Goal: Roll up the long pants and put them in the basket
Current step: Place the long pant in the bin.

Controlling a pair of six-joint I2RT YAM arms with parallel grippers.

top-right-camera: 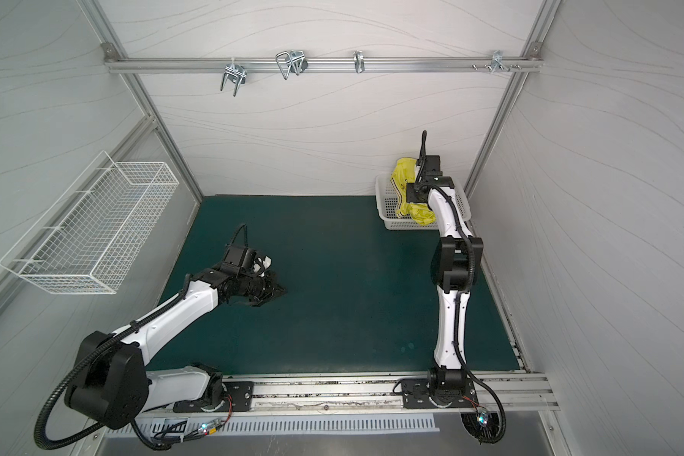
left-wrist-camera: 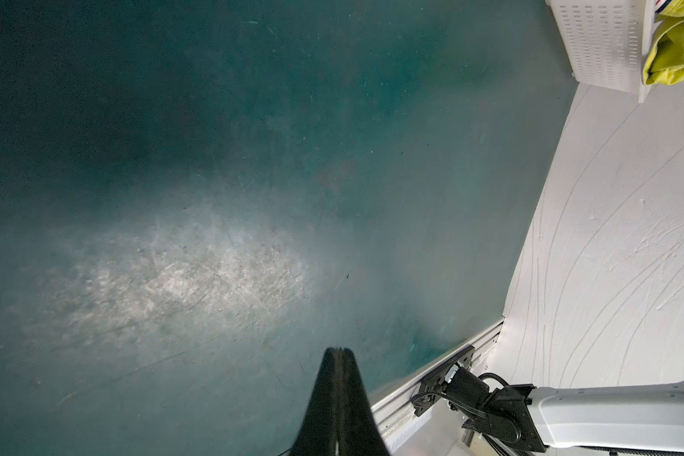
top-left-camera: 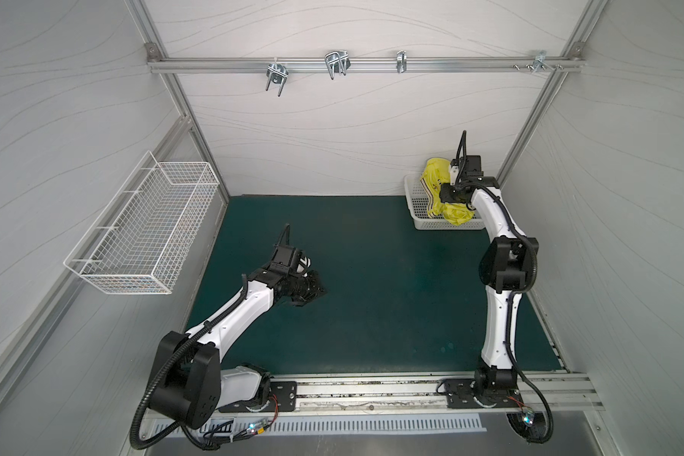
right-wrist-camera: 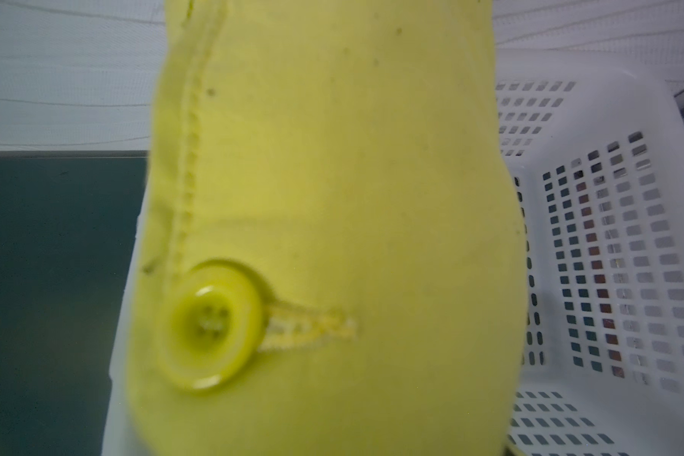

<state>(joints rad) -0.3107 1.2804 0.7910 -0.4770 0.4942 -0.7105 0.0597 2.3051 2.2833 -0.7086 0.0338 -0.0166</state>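
Presently long pants [top-left-camera: 435, 169] bunch in white basket [top-left-camera: 413, 205] at right gripper [top-left-camera: 453, 177], grip unclear; left gripper [left-wrist-camera: 338, 351] closed, well apart.

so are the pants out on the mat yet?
No, the pants are bunched up in the basket, not spread on the green surface.

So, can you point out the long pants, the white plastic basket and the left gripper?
long pants [top-left-camera: 457, 215]: in a top view, lower yellow fold
white plastic basket [top-left-camera: 431, 224]: in a top view, front wall
left gripper [left-wrist-camera: 338, 350]: left wrist view, shut fingertips
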